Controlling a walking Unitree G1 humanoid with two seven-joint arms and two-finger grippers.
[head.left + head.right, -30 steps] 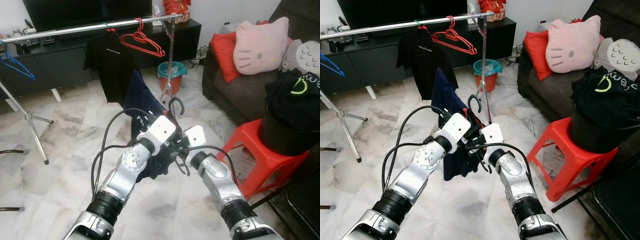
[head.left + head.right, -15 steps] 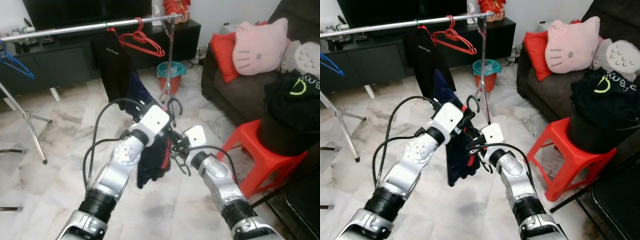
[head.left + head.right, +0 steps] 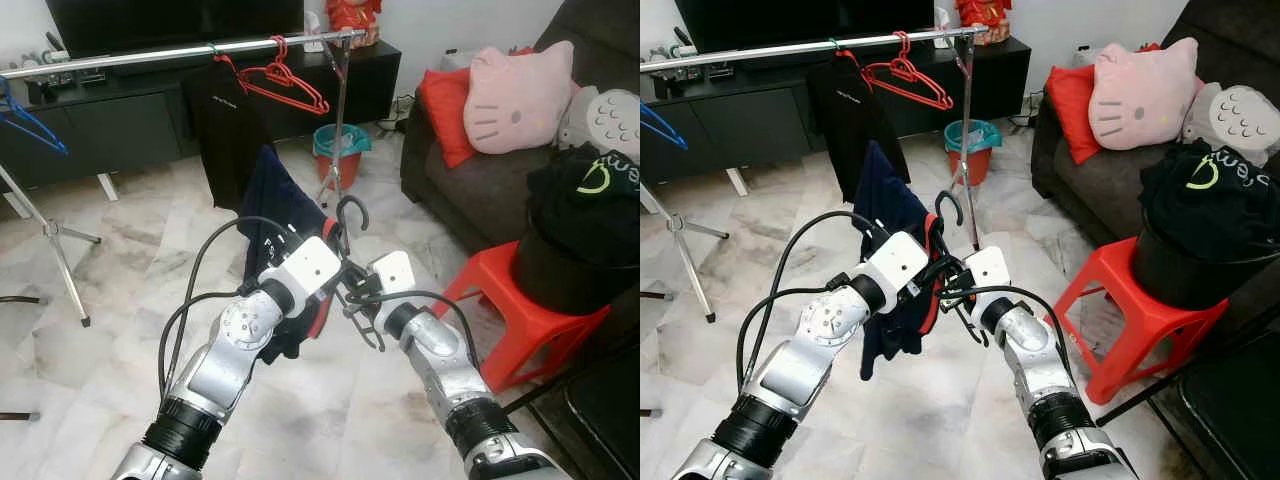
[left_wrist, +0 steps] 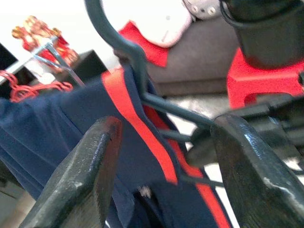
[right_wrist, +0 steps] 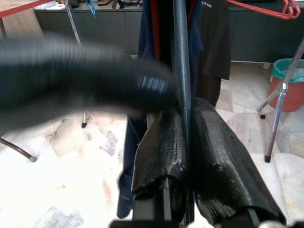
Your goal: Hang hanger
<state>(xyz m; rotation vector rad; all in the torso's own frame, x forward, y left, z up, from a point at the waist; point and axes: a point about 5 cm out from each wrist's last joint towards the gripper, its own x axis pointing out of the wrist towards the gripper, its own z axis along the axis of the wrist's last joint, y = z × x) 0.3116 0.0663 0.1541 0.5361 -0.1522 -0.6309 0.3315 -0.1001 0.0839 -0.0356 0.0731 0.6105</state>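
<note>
A dark hanger (image 3: pixel 349 213) with its hook pointing up carries a navy garment with a red stripe (image 3: pixel 277 205). My right gripper (image 5: pixel 186 142) is shut on the hanger's thin bar, low in front of me, seen in the left eye view as the right gripper (image 3: pixel 352 292). The left gripper (image 4: pixel 166 156) is open, its fingers (image 4: pixel 90 175) on either side of the hanger's neck and the striped cloth. Far ahead runs the silver clothes rail (image 3: pixel 150 58) with red hangers (image 3: pixel 285 82) and a black T-shirt (image 3: pixel 222 115) on it.
A red stool (image 3: pixel 520 300) holding a black bucket (image 3: pixel 575 265) of dark clothes stands at my right, beside the sofa (image 3: pixel 470 180) with a pink cushion. A teal and red bucket (image 3: pixel 340 150) sits by the rail's stand. A blue hanger (image 3: pixel 30 125) hangs far left.
The left arm has barely moved. The navy garment, hanging narrow half a second ago, now spreads wider over the hanger. The right gripper has kept its hold and place.
</note>
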